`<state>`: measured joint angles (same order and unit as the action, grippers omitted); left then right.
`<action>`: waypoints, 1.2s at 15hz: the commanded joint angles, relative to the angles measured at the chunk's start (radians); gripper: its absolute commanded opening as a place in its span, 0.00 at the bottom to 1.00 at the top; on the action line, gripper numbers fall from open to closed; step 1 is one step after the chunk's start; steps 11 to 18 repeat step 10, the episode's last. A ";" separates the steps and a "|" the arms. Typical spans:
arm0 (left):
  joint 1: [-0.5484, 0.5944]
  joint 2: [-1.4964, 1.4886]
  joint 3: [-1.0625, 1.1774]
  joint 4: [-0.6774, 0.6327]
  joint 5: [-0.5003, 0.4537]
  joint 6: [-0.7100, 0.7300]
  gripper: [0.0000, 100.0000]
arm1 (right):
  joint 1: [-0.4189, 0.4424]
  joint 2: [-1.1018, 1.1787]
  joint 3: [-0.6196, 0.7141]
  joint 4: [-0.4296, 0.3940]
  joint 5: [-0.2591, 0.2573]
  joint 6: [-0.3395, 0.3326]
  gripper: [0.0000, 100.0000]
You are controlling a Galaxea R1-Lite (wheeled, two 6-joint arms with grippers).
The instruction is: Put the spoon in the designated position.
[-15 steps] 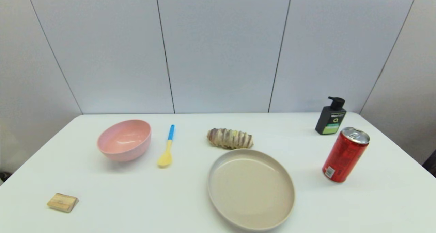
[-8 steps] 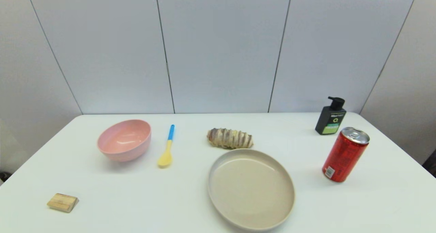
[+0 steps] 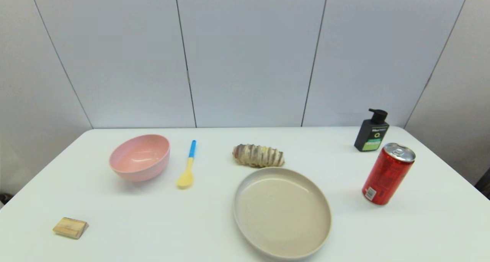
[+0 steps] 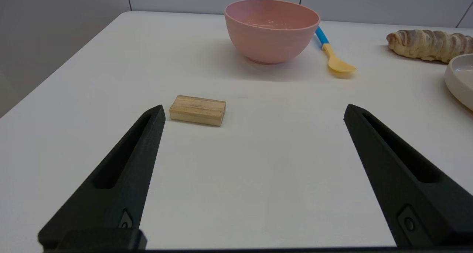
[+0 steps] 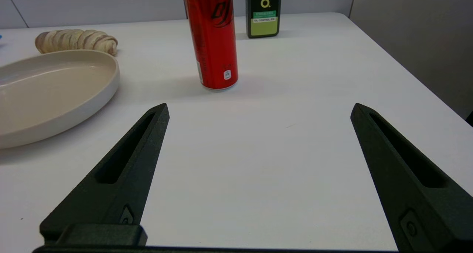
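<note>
The spoon [image 3: 187,166] lies flat on the white table just right of the pink bowl [image 3: 139,156], yellow bowl end toward me, blue handle end pointing away; it also shows in the left wrist view [image 4: 332,55]. My left gripper [image 4: 255,110] hovers open and empty near the table's front left, far short of the spoon. My right gripper [image 5: 258,108] is open and empty over the front right. Neither arm appears in the head view. No mark on the white tabletop sets the designated position apart.
A small wooden block [image 3: 70,227] lies at the front left. A beige plate [image 3: 282,212] sits front centre with a bread roll [image 3: 258,155] behind it. A red can [image 3: 388,174] and a dark pump bottle [image 3: 371,131] stand at the right.
</note>
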<state>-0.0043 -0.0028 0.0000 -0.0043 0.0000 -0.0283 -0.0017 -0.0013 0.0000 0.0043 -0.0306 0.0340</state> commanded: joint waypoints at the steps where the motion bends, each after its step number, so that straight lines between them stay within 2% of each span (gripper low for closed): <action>1: 0.000 0.003 0.002 -0.002 0.000 -0.001 1.00 | 0.000 0.001 0.000 0.000 0.000 0.000 1.00; 18: 0.000 0.003 0.002 -0.002 0.000 -0.001 1.00 | 0.000 0.001 0.000 0.000 0.000 0.004 1.00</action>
